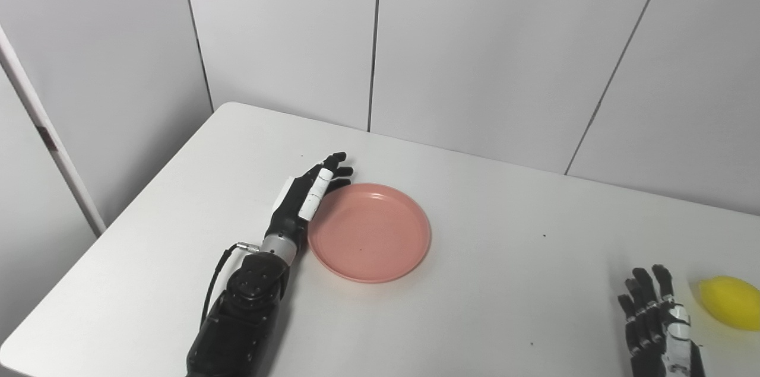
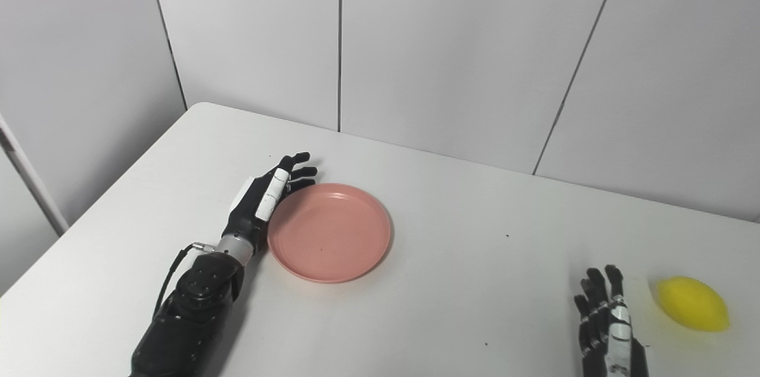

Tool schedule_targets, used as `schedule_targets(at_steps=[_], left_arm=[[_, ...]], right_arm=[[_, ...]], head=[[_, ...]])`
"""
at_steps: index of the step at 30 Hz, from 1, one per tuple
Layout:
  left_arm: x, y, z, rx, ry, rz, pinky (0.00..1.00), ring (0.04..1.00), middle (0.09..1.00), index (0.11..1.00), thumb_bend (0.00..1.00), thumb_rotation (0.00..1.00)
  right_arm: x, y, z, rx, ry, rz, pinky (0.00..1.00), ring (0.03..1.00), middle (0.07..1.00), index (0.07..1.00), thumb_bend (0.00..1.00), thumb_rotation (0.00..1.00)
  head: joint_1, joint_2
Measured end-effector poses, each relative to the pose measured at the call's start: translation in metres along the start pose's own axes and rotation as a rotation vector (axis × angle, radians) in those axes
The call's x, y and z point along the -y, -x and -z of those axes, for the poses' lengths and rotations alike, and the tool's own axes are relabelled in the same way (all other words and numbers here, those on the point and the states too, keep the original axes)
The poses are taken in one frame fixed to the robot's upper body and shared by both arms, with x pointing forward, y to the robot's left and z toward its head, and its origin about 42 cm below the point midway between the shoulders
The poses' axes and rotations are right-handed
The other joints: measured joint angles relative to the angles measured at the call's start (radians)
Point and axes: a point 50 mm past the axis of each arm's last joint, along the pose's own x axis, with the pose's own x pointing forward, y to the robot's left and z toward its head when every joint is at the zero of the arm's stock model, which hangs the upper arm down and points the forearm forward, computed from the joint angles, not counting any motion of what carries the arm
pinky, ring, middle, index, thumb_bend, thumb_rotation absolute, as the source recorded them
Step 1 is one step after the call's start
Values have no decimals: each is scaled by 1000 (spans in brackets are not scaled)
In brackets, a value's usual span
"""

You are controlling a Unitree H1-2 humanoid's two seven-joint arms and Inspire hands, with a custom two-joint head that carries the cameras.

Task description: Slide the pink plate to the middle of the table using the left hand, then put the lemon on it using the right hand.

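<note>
Currently left hand (image 1: 306,196), fingers spread, flat against pink plate (image 1: 369,231) rim: push steadily rightward, keeping contact low; right hand (image 2: 607,320) open, idle.

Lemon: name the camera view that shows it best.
The right eye view. There the whole lemon sits inside the frame, apart from the right hand beside it. In the left eye view the picture's right edge cuts off the lemon's far end, so only part shows.
</note>
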Motion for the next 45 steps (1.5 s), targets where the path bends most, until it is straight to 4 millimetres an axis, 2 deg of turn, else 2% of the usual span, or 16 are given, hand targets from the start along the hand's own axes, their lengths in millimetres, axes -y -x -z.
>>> schedule_targets(at_steps=[4, 14, 20, 27, 33, 37, 45], left_arm=[[8, 0, 0, 2, -6, 13, 769, 784, 793, 851, 800, 1000], [37, 3, -1, 9, -8, 77, 723, 766, 765, 839, 829, 1000], [60, 6, -4, -7, 28, 90, 801, 778, 770, 855, 806, 1000], [80, 9, -10, -26, 38, 125, 840, 790, 792, 874, 787, 1000], [89, 11, -12, -33, 29, 141, 808, 786, 791, 871, 775, 1000], [94, 11, -14, -40, 36, 145, 834, 782, 785, 869, 764, 1000], [98, 12, -15, -48, 41, 153, 841, 780, 784, 870, 744, 1000]], right_arm=[[0, 0, 0, 0, 2, 2, 1000, 970, 947, 979, 668, 942], [-1, 0, 1, -1, 3, 1, 1000, 970, 941, 968, 699, 916], [-2, -1, 1, 0, 2, 1, 1000, 967, 937, 972, 692, 920], [-3, -1, 1, -1, 1, -4, 1000, 968, 938, 974, 681, 914], [-5, -2, 2, -2, -1, -10, 1000, 962, 935, 975, 680, 901], [-6, -2, 2, -3, 7, -13, 1000, 954, 931, 968, 670, 892], [-18, -3, 5, -3, 0, -1, 1000, 937, 913, 951, 723, 823]], head=[[-8, 3], [-9, 8], [-11, 5], [-18, 5], [-38, 11], [-58, 15], [-89, 25]])
